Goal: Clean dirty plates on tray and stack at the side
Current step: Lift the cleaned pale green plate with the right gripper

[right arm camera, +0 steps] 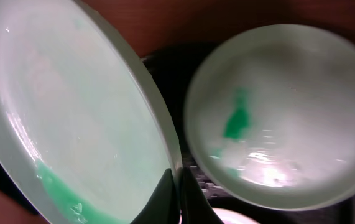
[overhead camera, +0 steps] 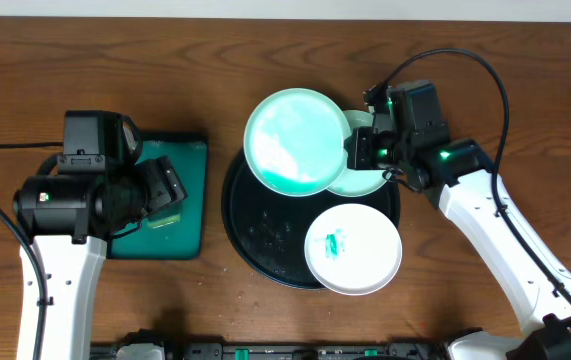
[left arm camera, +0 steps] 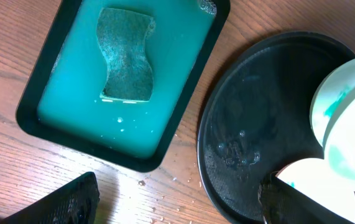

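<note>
While my right jaws clench its rim, the mint plate (overhead camera: 295, 140) hangs raised over the black tray (overhead camera: 255, 235), upper centre, face bared, I judge, for wiping | white plate (overhead camera: 353, 248) on tray, lower right | left jaws released above sponge (left arm camera: 126, 55), left.

Overhead: second mint plate (overhead camera: 362, 184) mostly hidden beneath the lifted mint plate (overhead camera: 295, 140) and right end effector (overhead camera: 355, 152). Right wrist: lifted mint plate cropped at left and bottom edges; smeared plate (right arm camera: 276, 112) blurred (colour uncertain). Left wrist: black tray (left arm camera: 245, 124) cropped at right and bottom.
</note>
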Robot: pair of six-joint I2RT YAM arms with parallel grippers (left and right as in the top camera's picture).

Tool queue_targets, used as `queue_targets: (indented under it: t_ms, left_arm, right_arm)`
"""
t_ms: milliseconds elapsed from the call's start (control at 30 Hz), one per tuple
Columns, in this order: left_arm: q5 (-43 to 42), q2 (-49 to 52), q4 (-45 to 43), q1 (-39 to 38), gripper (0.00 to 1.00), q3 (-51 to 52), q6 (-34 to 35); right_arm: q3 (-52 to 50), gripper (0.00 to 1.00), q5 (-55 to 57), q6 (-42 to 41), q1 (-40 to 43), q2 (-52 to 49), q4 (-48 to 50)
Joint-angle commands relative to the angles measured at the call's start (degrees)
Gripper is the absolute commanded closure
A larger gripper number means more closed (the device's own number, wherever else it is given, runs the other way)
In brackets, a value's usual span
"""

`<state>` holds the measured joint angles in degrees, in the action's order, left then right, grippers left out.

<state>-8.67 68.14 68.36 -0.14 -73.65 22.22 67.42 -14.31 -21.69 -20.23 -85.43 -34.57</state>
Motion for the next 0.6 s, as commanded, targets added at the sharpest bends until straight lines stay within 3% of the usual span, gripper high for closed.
queue_targets:
  t_ms: [0,267,433,567]
  left_arm:
    - [0.1,0.3,0.2,-0.2,0.17,-0.7,-0.6]
    - [0.1,0.3,0.2,-0.2,0.17,-0.7,-0.6]
    - [0.1,0.3,0.3,-0.2,0.17,-0.7,-0.6]
    - [0.1,0.3,0.7,-0.2,0.17,-0.7,-0.6]
  right_arm:
    - [0.2,0.99,8.3,4.4,-0.3,0.8,-1.2]
    - [0.2,0.99,21.8,6.0,-5.4,0.8,-10.6]
    - [0.2,0.99,19.7,-2.8,-9.7,0.8,-22.9]
    - [0.2,0.99,11.4,-6.9,-11.2,0.8,-31.8]
